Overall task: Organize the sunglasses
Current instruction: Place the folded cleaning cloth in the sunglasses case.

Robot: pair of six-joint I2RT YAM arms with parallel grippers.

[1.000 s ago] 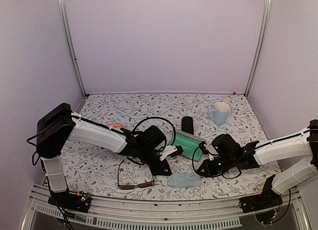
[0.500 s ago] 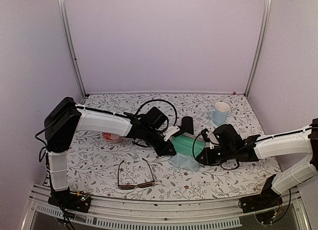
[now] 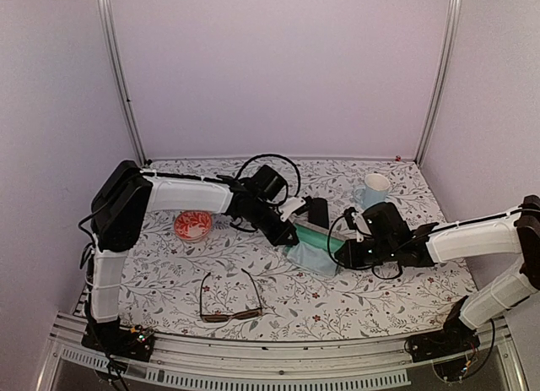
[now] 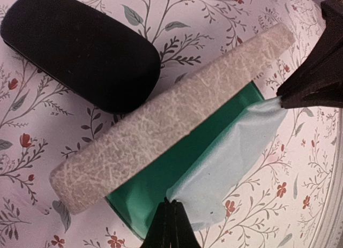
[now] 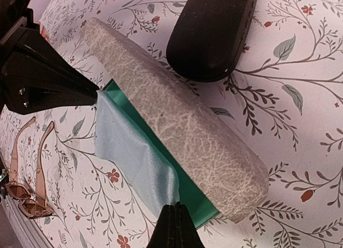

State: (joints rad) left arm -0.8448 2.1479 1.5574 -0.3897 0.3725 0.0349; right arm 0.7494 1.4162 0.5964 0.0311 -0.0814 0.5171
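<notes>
Claws first: your left gripper and right gripper each pinch a corner of the pale blue cloth at the open grey case. The brown sunglasses lie well apart near the table front edge, and the pink-red bowl lies farther left.

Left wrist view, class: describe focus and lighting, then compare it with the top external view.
Left wrist view: grey case crisp, its crackle texture clear; black case a featureless dark mass; left end effector a silhouette. Top external view: even, soft light, faint shadows.

The right end effector pinches a blue cloth beside the grey case.
</notes>
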